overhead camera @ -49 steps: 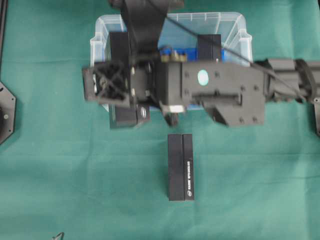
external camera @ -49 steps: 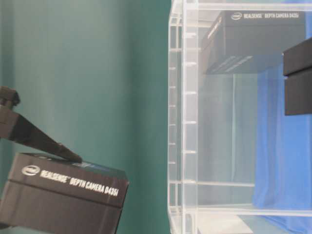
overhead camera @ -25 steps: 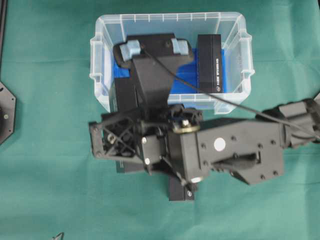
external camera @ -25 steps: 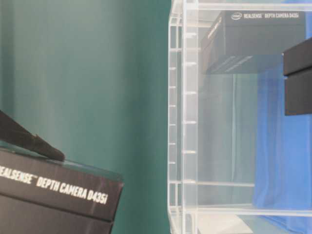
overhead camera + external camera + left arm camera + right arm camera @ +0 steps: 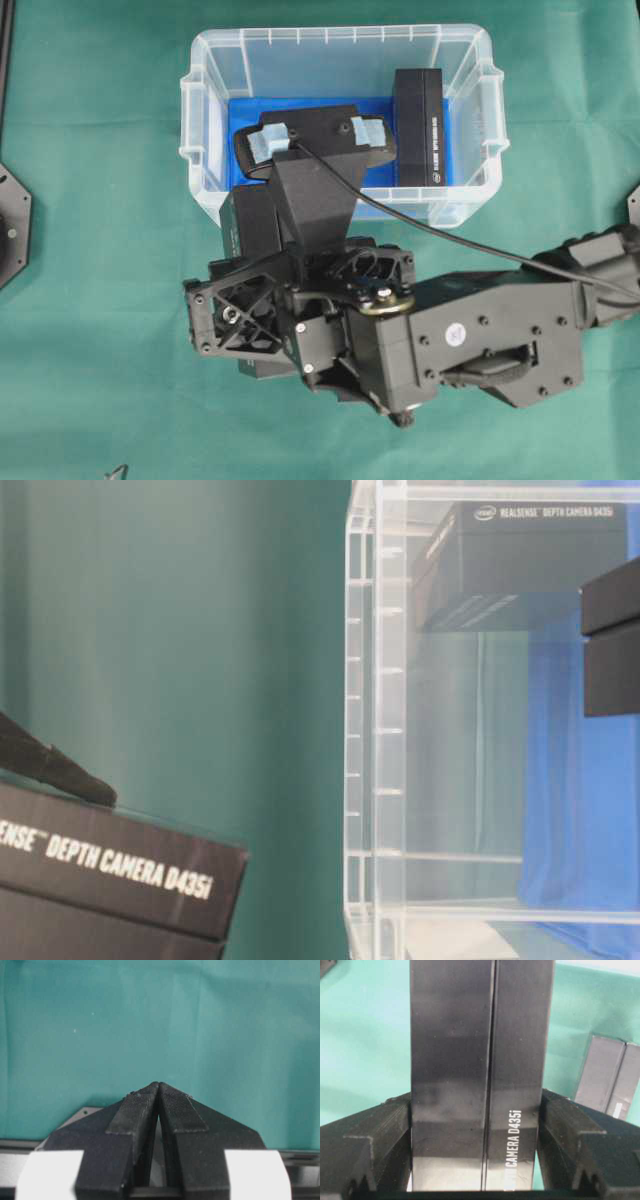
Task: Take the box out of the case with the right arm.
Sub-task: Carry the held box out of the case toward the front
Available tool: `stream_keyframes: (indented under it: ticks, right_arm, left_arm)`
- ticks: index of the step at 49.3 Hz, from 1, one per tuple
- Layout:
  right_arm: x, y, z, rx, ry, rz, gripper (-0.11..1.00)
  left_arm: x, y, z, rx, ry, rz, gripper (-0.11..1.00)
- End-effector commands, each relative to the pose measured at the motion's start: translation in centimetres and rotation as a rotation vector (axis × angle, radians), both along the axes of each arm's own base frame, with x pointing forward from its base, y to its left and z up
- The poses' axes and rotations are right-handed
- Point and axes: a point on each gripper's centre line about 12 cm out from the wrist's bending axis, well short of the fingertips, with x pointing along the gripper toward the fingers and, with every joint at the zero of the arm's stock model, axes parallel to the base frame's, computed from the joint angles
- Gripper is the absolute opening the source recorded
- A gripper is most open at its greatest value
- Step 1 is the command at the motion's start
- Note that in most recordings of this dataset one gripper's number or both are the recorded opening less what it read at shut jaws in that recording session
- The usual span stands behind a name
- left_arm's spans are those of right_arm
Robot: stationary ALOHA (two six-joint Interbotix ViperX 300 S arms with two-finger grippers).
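Now, in my right wrist view, the right gripper [image 5: 475,1160] is clamped on a black box [image 5: 480,1075], with one finger pressed on each long side of it; the white letters "CAMERA D435I" run along the box face just beside the right finger [image 5: 570,1130]. To the right of this gripper and a little beyond it, a second black box [image 5: 607,1077] lies flat on the green cloth [image 5: 365,1035], apart from the held one. In the overhead view the right arm [image 5: 470,335] reaches in from the right side, and the held box [image 5: 250,225] shows only partly under the lattice frame, outside the case [image 5: 340,45] and just in front of its near wall. Behind the gripper, inside the case, one more black box [image 5: 418,125] lies on the blue lining [image 5: 375,160] toward the right end. From the table-level view I see the held box [image 5: 110,880] at the lower left with a black fingertip [image 5: 60,770] on its top edge, well apart from the clear wall of the case [image 5: 375,730]. The left gripper [image 5: 159,1090] is closed, its two fingers meeting at the tips, with only green cloth in front of it.
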Motion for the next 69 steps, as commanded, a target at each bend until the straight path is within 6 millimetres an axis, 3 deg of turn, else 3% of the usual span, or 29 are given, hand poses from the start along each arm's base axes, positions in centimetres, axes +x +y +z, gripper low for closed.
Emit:
stream_keyframes:
  ticks: [1, 44, 50, 69]
  right_arm:
    - [-1.3, -0.5, 3.4, 0.013, -0.079, -0.004, 0.69]
    - [-1.2, -0.9, 3.1, 0.012, -0.064, -0.017, 0.69]
    - [-0.4, -0.6, 1.6, 0.014, -0.036, -0.022, 0.69]
    - [2.9, 0.6, -6.4, 0.057, 0.105, -0.056, 0.69]
  left_arm:
    - [0.1, 0.0, 0.3, 0.001, -0.011, -0.002, 0.0]
    - [0.2, -0.1, 0.2, 0.005, -0.005, -0.009, 0.0]
    - [0.2, 0.0, 0.1, 0.006, -0.001, -0.008, 0.0]
    - [0.2, -0.1, -0.4, 0.008, 0.011, -0.009, 0.0]
